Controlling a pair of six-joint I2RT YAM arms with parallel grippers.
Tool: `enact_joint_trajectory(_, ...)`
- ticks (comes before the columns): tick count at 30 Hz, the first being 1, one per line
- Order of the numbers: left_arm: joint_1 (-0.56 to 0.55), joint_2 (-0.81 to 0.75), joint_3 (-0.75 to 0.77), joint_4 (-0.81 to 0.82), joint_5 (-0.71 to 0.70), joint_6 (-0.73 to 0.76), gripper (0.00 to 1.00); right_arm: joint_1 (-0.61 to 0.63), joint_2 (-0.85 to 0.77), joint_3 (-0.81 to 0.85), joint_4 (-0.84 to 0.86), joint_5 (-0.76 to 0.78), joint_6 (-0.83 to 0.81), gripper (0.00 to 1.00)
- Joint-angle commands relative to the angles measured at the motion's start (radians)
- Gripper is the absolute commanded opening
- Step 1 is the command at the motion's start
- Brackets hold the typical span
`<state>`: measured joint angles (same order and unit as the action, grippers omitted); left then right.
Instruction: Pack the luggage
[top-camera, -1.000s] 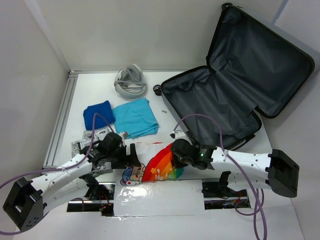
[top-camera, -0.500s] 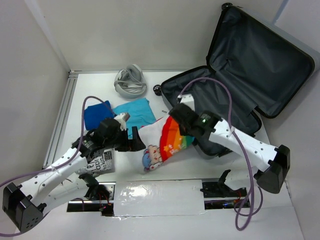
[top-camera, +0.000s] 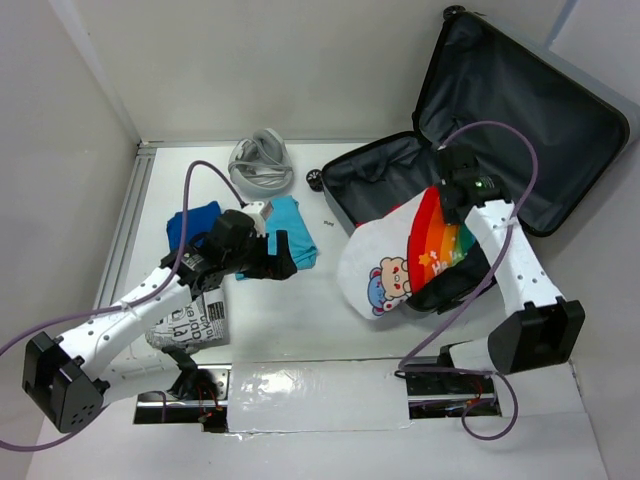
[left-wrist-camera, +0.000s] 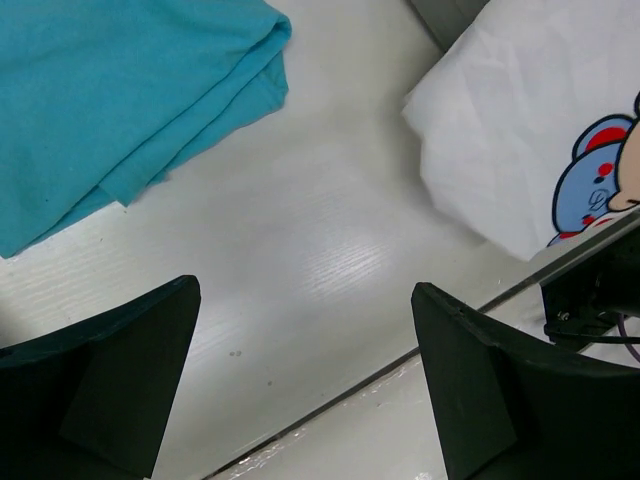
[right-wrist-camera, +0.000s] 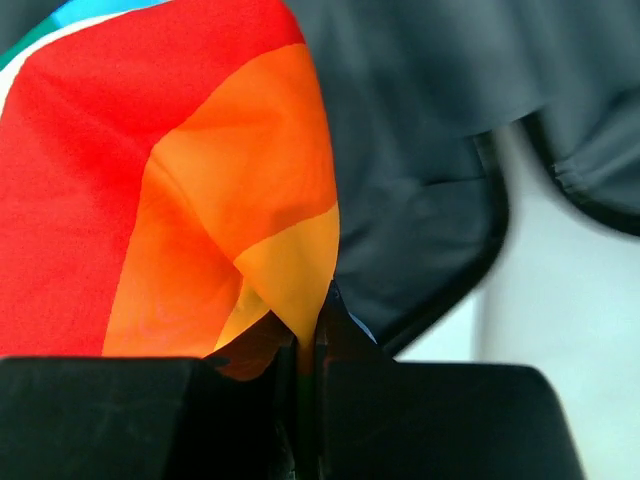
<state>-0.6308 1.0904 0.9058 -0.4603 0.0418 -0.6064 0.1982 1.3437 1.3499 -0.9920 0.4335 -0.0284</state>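
Under your R gripper (top-camera: 445, 197) hangs the white rainbow-print tee (top-camera: 392, 262). The fingers are pinched nearly together on a fold of it; the R wrist cam shows orange cloth bunched right at the tips (right-wrist-camera: 308, 345).

The luggage (top-camera: 525, 120) lies open directly below and beyond those fingers, with the lid leaning back at the far side. Dark lining (right-wrist-camera: 430, 150) fills the view past the tips.

The tee isn't packed yet. Its top end is over the base, but the lower part w/ the cartoon print drapes out over the near rim toward the table. No item lying in the base that I can see.

Your L gripper (top-camera: 280, 255) has its fingers spread wide and holds nothing. Bare table (left-wrist-camera: 320, 250) shows btwn them. The teal cloth (left-wrist-camera: 110, 100) lies just beyond the L finger.

Still left, my read: drop the tee fully inside. Then the teal cloth, the blue cloth (top-camera: 195, 222) further L of it, the grey bundle (top-camera: 262, 165) well beyond, and the newsprint pouch (top-camera: 190, 325) back under the L arm.

Vs 1 s ago:
- The tee lay flat at the near table edge btwn both grippers; now it's airborne at the luggage.
- The R arm swung far-right.
- The L gripper pulled off the tee and went forward to the teal cloth.
- The other items haven't shifted.
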Motion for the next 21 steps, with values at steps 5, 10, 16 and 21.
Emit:
enact_joint_trajectory(5,0.025,0.037,0.025,0.032,0.006,0.05,1.0,-0.114,0.123,0.029,0.03,-0.01,-0.274,0.0)
enact_joint_trajectory(10,0.052,0.058,0.005,0.043,0.026,0.059,1.0,-0.304,0.187,0.008,0.127,0.054,-0.304,0.0)
enact_joint_trajectory(16,0.062,0.094,0.005,0.043,0.044,0.059,1.0,-0.33,0.29,0.019,0.189,0.154,-0.323,0.0)
enact_joint_trajectory(21,0.071,0.121,0.005,0.043,0.053,0.068,1.0,-0.33,0.268,-0.073,0.331,0.082,-0.454,0.0)
